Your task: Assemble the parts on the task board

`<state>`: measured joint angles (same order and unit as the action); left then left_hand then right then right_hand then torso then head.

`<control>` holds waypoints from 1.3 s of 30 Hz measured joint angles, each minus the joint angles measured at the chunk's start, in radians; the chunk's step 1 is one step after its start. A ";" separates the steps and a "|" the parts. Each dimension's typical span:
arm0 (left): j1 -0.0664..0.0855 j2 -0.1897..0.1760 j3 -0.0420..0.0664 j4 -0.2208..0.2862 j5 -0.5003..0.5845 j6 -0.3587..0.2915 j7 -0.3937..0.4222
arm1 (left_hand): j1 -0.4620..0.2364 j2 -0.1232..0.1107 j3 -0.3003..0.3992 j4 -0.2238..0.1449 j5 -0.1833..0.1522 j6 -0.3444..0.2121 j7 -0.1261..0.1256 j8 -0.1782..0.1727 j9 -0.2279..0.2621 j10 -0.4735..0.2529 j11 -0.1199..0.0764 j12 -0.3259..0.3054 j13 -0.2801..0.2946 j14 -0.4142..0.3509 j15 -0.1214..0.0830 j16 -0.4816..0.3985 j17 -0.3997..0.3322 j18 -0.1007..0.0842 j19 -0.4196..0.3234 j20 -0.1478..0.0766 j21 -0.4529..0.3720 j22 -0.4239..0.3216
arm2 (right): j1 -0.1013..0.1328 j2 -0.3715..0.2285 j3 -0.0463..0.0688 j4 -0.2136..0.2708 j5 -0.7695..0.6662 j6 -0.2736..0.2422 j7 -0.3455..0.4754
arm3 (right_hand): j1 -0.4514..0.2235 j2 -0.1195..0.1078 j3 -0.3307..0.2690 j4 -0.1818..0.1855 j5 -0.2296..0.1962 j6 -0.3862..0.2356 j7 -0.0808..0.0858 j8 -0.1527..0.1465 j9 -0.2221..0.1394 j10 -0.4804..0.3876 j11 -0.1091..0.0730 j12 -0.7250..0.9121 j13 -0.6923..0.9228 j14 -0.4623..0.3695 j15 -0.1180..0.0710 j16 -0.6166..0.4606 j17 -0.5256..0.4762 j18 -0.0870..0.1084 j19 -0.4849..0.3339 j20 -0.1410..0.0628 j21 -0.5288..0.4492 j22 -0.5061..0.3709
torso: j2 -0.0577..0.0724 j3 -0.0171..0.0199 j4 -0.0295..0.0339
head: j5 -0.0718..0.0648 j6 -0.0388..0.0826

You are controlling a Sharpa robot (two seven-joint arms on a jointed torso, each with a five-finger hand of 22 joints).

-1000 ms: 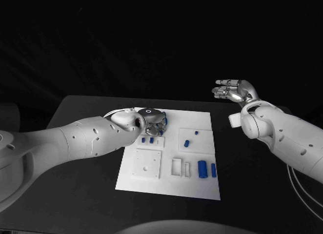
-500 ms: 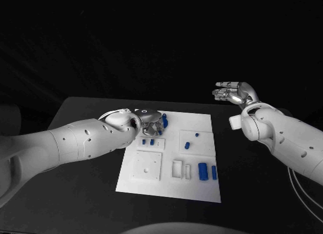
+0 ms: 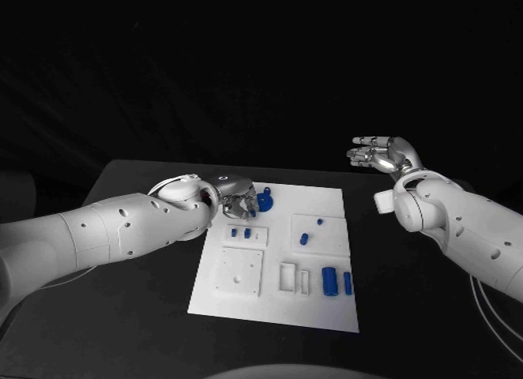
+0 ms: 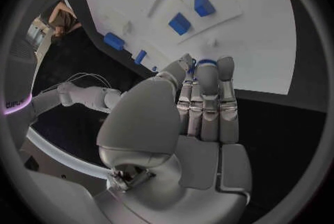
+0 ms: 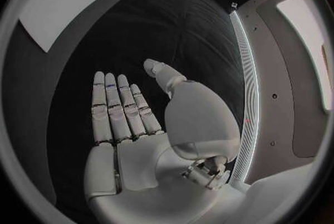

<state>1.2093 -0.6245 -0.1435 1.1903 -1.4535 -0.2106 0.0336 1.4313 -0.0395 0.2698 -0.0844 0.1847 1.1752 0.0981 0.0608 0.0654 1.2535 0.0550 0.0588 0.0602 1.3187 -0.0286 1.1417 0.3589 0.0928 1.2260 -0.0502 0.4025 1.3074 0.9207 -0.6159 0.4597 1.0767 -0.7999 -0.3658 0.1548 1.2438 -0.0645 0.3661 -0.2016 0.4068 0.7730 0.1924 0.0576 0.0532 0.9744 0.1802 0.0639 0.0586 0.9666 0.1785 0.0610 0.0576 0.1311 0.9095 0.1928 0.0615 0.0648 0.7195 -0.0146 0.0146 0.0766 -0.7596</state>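
Left hand [image 3: 241,201] has drifted toward the far-left corner of the task board [image 3: 273,304], fingers closed around what looks like a blue part [image 3: 265,202]; grip seems secure, so placement comes next. Right hand [image 3: 381,153] stays raised off-board, fingers spread, holding nothing.

Parts [image 3: 329,278] on task board [image 3: 273,304], mid-table [image 3: 125,316].

One white task board [image 3: 276,308] lies on one black table [image 3: 125,316]. Seven blue parts show on the board: a large one at 11 o'clock [image 3: 265,202], two small ones [image 3: 240,234], two more [image 3: 312,229] near the centre, and two upright ones [image 3: 336,281] at 4 o'clock. Two silver hands, left [image 3: 235,199] and right [image 3: 379,153].
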 measured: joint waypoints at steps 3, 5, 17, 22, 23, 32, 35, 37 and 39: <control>0.001 -0.011 0.000 0.000 0.002 0.009 -0.006 | 0.000 0.000 -0.003 0.003 0.000 0.000 0.000 0.000 0.000 0.000 0.000 0.000 0.000 0.000 0.000 0.000 0.000 0.000 0.000 0.000 0.000 0.000 | 0.000 -0.002 0.000 0.000 0.000 0.000 0.000 | 0.000 0.000 0.000 0.000 0.000 0.000 0.000 0.000 0.000 0.000 0.000 0.000 0.000 0.000 0.000 0.000 0.000 0.000 0.000 0.000 0.000 0.000 | 0.000 0.0006 -0.0003 | 0.002 0.000; 0.001 -0.016 0.000 0.000 0.002 0.015 -0.009 | 0.000 0.000 0.000 0.005 0.000 0.000 0.000 0.000 0.000 0.000 0.000 0.000 0.000 0.000 0.000 0.000 0.000 0.000 0.000 0.000 0.000 0.000 | 0.000 -0.002 0.000 -0.001 0.000 0.000 0.000 | 0.000 0.000 0.000 0.000 0.000 0.000 0.000 0.000 0.000 0.000 0.000 0.000 0.000 0.000 0.000 0.000 0.000 0.000 0.000 0.000 0.000 0.000 | 0.001 0.0012 -0.0004 | 0.003 0.000; 0.002 -0.022 0.000 -0.023 -0.003 0.032 -0.021 | 0.000 0.000 0.000 0.005 0.000 0.000 0.000 0.000 -0.002 0.000 0.000 0.000 0.000 0.000 0.000 0.000 0.000 0.000 0.000 0.000 -0.004 0.000 | 0.000 -0.003 0.000 -0.001 0.000 0.000 0.001 | 0.000 0.000 0.000 0.000 0.000 0.000 0.000 0.000 0.000 0.000 0.000 0.000 0.000 0.000 0.000 0.000 0.000 0.000 0.000 0.000 0.000 0.000 | 0.002 0.0007 -0.0017 | 0.007 0.001; 0.002 -0.021 0.000 -0.029 -0.005 0.038 -0.023 | 0.000 0.000 0.000 0.005 0.000 0.000 0.000 0.000 -0.001 0.000 0.000 0.000 0.000 0.000 0.000 0.000 0.000 0.000 0.000 0.000 -0.004 0.000 | 0.000 -0.003 0.000 -0.001 0.000 0.000 0.001 | 0.000 0.000 0.000 0.000 0.000 0.000 0.000 0.000 0.000 0.000 0.000 0.000 0.000 0.000 0.000 0.000 0.000 0.000 0.000 0.000 0.000 0.000 | 0.002 0.0007 -0.0020 | 0.007 0.000; 0.002 -0.020 0.000 -0.031 -0.006 0.039 -0.024 | 0.000 0.000 0.000 0.005 0.000 0.000 0.000 0.000 -0.001 0.000 0.000 0.000 0.000 0.000 0.000 0.000 0.000 0.000 0.000 0.000 -0.004 0.000 | 0.000 -0.003 0.000 -0.001 0.000 0.000 0.001 | 0.000 0.000 0.000 0.000 0.000 0.000 0.000 0.000 0.000 0.000 0.000 0.000 0.000 0.000 0.000 0.000 0.000 0.000 0.000 0.000 0.000 0.000 | 0.002 0.0006 -0.0020 | 0.007 0.000; 0.002 -0.010 -0.001 -0.039 -0.008 0.047 -0.027 | 0.000 0.000 -0.003 0.014 0.000 0.000 0.000 0.000 -0.001 0.000 0.000 0.000 0.000 0.000 0.000 0.000 0.001 0.000 0.000 0.000 -0.004 0.001 | 0.000 -0.002 0.000 -0.002 0.000 0.001 0.001 | 0.000 0.000 0.000 0.000 0.000 0.000 0.000 0.000 0.000 0.000 0.000 0.000 0.000 0.000 0.000 0.000 0.000 0.000 0.000 0.000 0.000 0.000 | 0.003 0.0007 -0.0029 | 0.009 -0.002; 0.002 -0.009 -0.001 -0.040 -0.009 0.049 -0.027 | 0.000 0.000 -0.003 0.014 0.000 0.000 0.000 0.000 -0.001 0.000 0.000 0.000 0.000 0.000 0.000 0.000 0.001 0.000 0.000 0.000 -0.004 0.001 | 0.000 -0.001 0.000 -0.003 0.000 0.001 0.001 | 0.000 0.000 0.000 0.000 0.000 0.000 0.000 0.000 0.000 0.000 0.000 0.000 0.000 0.000 0.000 0.000 0.000 0.000 0.000 0.000 0.000 0.000 | 0.002 0.0007 -0.0028 | 0.009 -0.003; 0.002 -0.008 -0.001 -0.040 -0.009 0.050 -0.027 | 0.000 0.000 -0.003 0.014 0.000 0.000 0.000 0.000 -0.001 0.000 0.000 0.000 0.000 0.000 0.000 0.000 0.001 0.000 0.000 0.000 -0.004 0.001 | 0.000 -0.001 0.000 -0.003 0.000 0.001 0.002 | 0.000 0.000 0.000 0.000 0.000 0.000 0.000 0.000 0.000 0.000 0.000 0.000 0.000 0.000 0.000 0.000 0.000 0.000 0.000 0.000 0.000 0.000 | 0.002 0.0006 -0.0027 | 0.009 -0.003; 0.002 -0.008 -0.001 -0.041 -0.009 0.052 -0.028 | 0.000 0.000 -0.003 0.014 0.000 0.000 0.000 0.000 -0.001 0.000 0.000 0.000 0.000 0.000 0.000 0.000 0.001 0.000 0.000 0.000 -0.004 0.001 | 0.000 -0.001 0.000 -0.003 0.000 0.001 0.002 | 0.000 0.000 0.000 0.000 0.000 0.000 0.000 0.000 0.000 0.000 0.000 0.000 0.000 0.000 0.000 0.000 0.000 0.000 0.000 0.000 0.000 0.000 | 0.002 0.0007 -0.0024 | 0.009 -0.004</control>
<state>1.2110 -0.6320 -0.1445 1.1497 -1.4625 -0.1591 0.0061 1.4314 -0.0395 0.2668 -0.0705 0.1847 1.1750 0.0980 0.0607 0.0643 1.2535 0.0550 0.0589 0.0602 1.3186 -0.0285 1.1417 0.3597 0.0924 1.2260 -0.0500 0.3983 1.3081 0.9207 -0.6171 0.4596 1.0739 -0.7998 -0.3645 0.1565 1.2439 -0.0645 0.3660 -0.2016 0.4068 0.7726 0.1921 0.0576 0.0532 0.9742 0.1803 0.0639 0.0586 0.9666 0.1785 0.0610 0.0576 0.1310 0.9095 0.1928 0.0615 0.0648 0.7220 -0.0139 0.0122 0.0859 -0.7634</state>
